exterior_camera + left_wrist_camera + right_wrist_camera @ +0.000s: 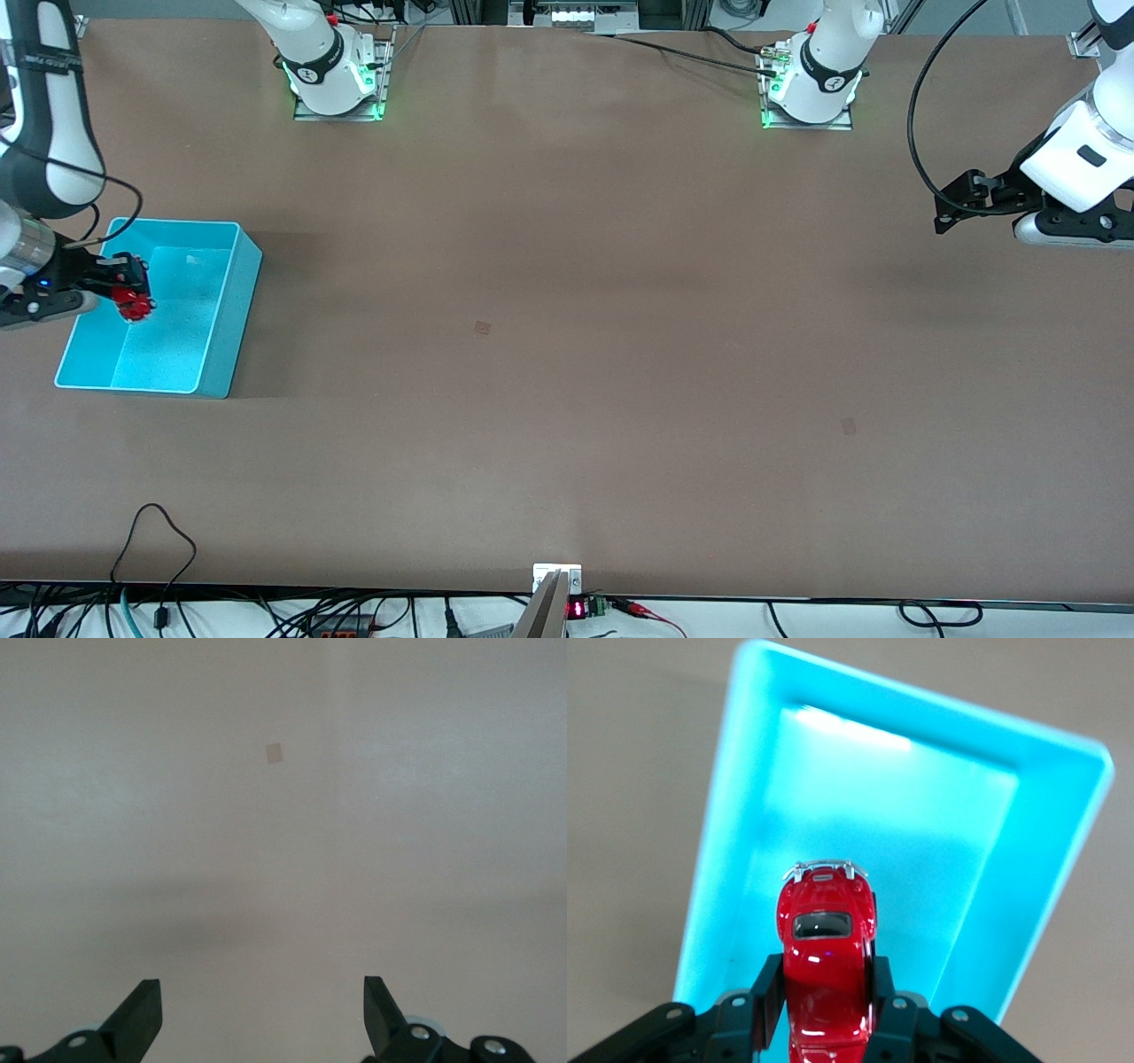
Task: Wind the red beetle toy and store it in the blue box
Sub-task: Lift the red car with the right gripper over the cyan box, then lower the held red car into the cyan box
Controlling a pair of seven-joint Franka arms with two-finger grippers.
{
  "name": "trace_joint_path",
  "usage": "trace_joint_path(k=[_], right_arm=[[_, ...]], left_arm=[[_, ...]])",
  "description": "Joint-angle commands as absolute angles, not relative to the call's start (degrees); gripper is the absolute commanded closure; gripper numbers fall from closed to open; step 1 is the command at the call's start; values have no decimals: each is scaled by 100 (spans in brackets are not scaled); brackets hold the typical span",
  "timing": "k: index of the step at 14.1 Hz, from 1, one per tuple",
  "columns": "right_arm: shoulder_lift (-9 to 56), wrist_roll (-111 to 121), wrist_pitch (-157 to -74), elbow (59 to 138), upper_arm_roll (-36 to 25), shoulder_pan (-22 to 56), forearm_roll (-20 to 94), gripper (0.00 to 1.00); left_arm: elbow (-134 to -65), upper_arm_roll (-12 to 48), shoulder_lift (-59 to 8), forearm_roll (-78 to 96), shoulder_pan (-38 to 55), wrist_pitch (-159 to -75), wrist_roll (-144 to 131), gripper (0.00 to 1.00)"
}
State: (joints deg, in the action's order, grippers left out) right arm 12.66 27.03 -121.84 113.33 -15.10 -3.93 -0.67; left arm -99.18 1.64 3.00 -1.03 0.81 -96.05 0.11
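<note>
The blue box [221, 354] stands at the right arm's end of the table. My right gripper [133, 292] is shut on the red beetle toy [135, 306] and holds it over the inside of the box. In the right wrist view the red beetle toy [826, 939] sits between the black fingers [766, 992], its silvery bumper pointing down into the blue box [1045, 877]. My left gripper [943, 213] is open and empty, up over the left arm's end of the table. It also shows in the left wrist view [263, 1010], with only bare table under it.
A small square mark [482, 327] lies on the brown table near its middle and another [849, 426] toward the left arm's end. The arm bases [332, 71] stand along the edge farthest from the front camera. Cables [159, 540] hang at the nearest edge.
</note>
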Motion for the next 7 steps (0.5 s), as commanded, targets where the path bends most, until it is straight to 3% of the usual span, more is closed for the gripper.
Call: trace_joint_path(k=[1,7], right_arm=[[1563,1698,-12269,11355,-1643,-369,-18,100],[2004,685,-12576,11767,-1670,-325,-35,100]], left_arm=[[-9721,141,202,-9,114,-9466,9,0],[-9721,141,202,-9,114,-9466,9,0]])
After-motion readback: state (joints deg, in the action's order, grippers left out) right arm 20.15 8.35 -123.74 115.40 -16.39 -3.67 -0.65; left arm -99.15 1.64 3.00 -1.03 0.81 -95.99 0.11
